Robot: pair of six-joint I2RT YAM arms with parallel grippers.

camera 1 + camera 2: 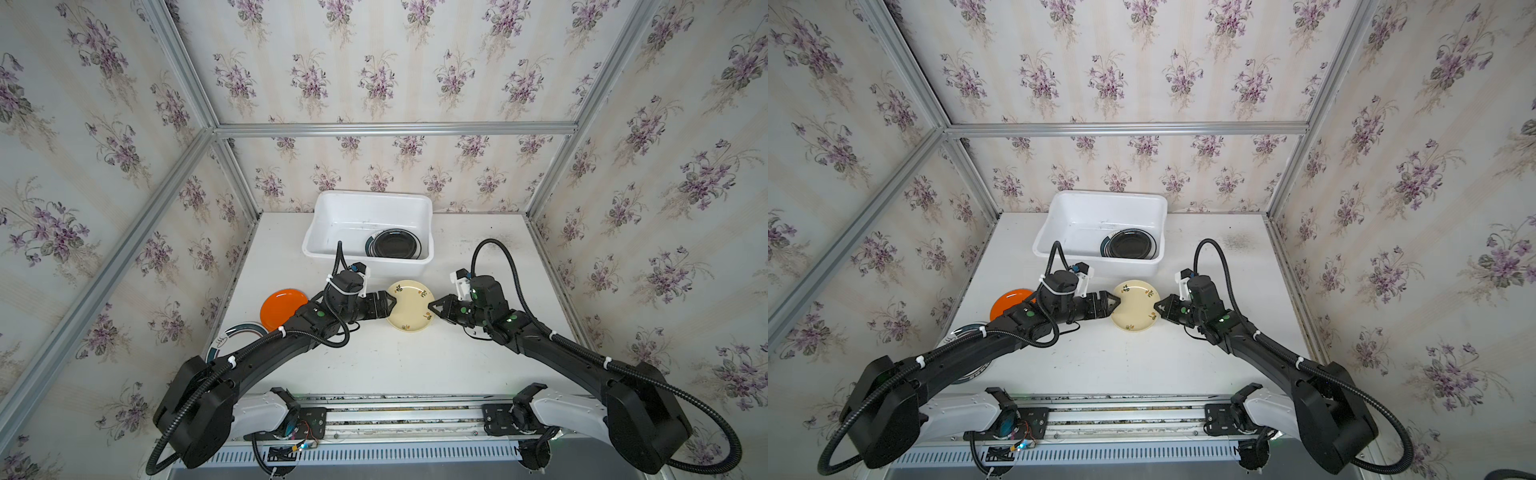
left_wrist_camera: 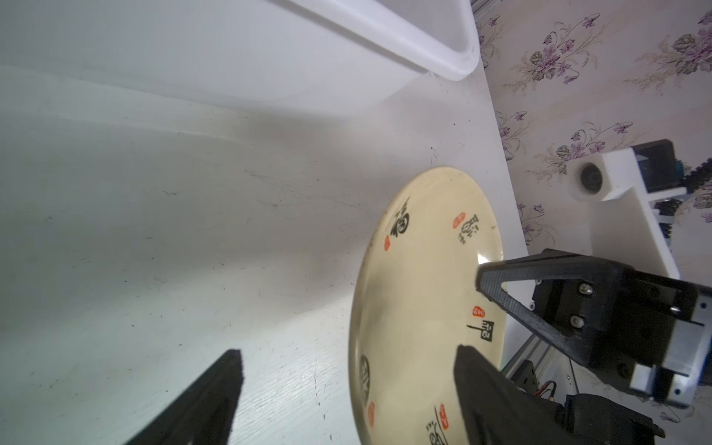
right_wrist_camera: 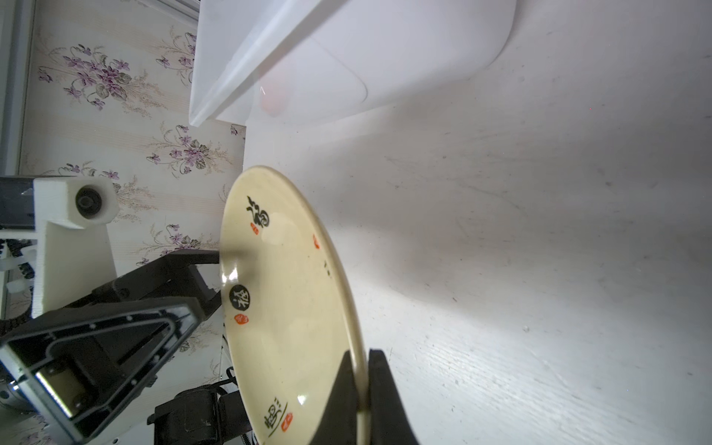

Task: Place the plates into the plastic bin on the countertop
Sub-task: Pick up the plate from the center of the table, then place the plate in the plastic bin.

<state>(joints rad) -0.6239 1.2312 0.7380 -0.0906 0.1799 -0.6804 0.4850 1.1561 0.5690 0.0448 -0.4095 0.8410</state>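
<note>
Cream plate [image 1: 410, 305] looks lifted off surface [image 1: 415, 365], just in front of plastic bin [image 1: 309, 249]. Right gripper [image 1: 432, 308] pinched tight on thin bit of rim. Left gripper [image 1: 392, 302] wide, other side of rim between its fingers, not squeezed.

Could go wrong:
- One small pinch, whole plate sticking out sideways. Plate may droop, slip, fall, crack.
- Left gripper very close. Crooked pull-back may knock plate loose.
- Lift too low: plate bumps bin wall.
- Black plate [image 1: 395, 244] lies in bin. Letting go from high may chip both.
</note>
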